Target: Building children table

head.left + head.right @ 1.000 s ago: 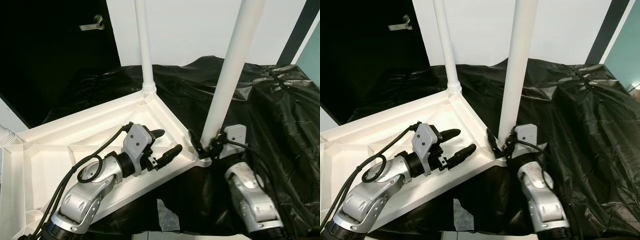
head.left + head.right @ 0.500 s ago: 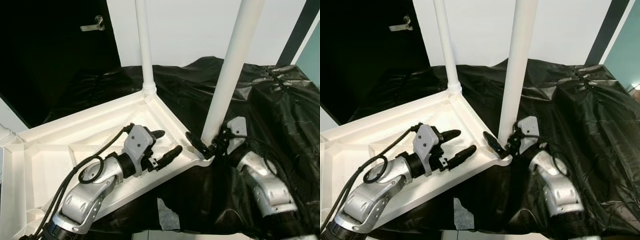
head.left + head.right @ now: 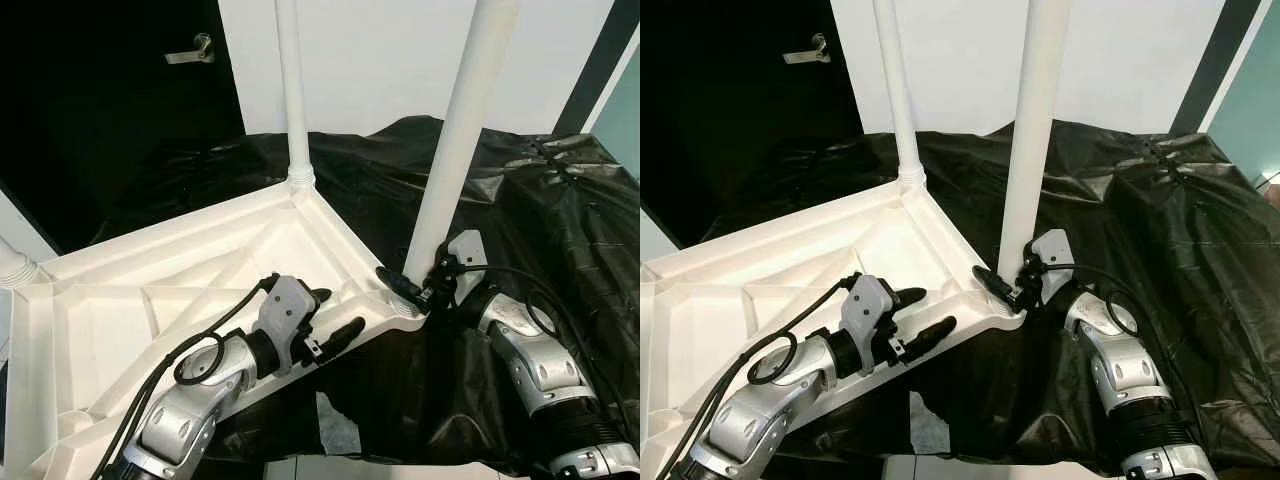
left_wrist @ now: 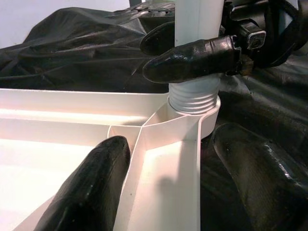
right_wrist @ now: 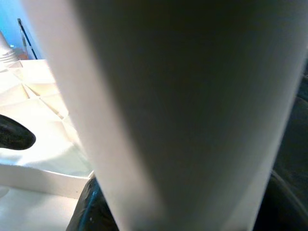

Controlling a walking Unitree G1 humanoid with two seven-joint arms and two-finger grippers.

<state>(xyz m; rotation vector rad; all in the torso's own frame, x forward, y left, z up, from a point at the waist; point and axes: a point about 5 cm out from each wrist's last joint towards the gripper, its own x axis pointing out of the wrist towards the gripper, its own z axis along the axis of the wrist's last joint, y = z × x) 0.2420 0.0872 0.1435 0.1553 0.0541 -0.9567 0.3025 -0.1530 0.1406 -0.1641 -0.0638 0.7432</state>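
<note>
Leg [image 3: 452, 150] looks stiff, slippery plastic; right gripper [image 3: 420, 291] pinches its base, left gripper [image 3: 325, 318] spread at 9 o'clock

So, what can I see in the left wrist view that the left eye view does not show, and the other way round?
The left wrist view alone clearly shows the ribbed threaded collar where the near table leg enters its corner socket, with a right gripper finger across it. The left eye view alone shows the second leg at the far corner, the door handle and both silver arms. Both show the upturned white tabletop, the black sheet and the open left gripper.
</note>
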